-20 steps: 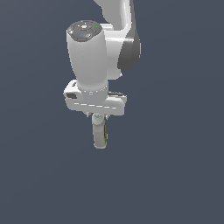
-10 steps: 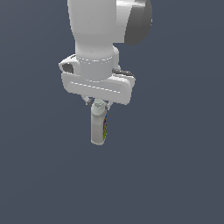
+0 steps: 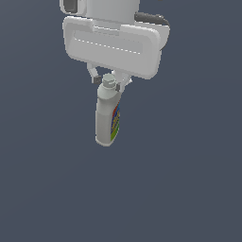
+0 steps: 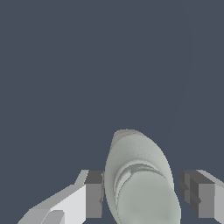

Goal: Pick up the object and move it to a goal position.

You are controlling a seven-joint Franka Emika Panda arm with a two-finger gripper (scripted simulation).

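A single white gripper (image 3: 108, 80) is recorded at the upper part of the exterior view, mounted under a broad white housing (image 3: 113, 45) of the arm. Directly below the housing, a tall white cleaner bottle (image 3: 107, 116) is seen hanging by its narrow neck, its cap (image 3: 109, 80) lodged between the two fingers (image 3: 93, 74). The bottle body is carried almost upright, tilted slightly, with its base as the part farthest from the gripper. A side label (image 3: 115, 120) striped in red, blue, yellow and green is noted on the flank toward the exterior view's right. In the wrist view the bottle (image 4: 140, 179) is seen end-on from above, filling the space between the dark pads (image 4: 93, 194); one pad is shown touching or all but touching the bottle's side, while a narrow gap is visible at the other pad. The fingers are therefore catalogued as drawn in about the bottle's neck, the bottle being held off any support; full contact on both sides cannot be confirmed from the wrist view alone. Surroundings: a uniform dark blue-grey background (image 3: 189, 179) is recorded on every side of the gripper and beneath the bottle in both views. No edge, seam or horizon can be made out in it, so whether it is floor, table or backdrop cannot be told.
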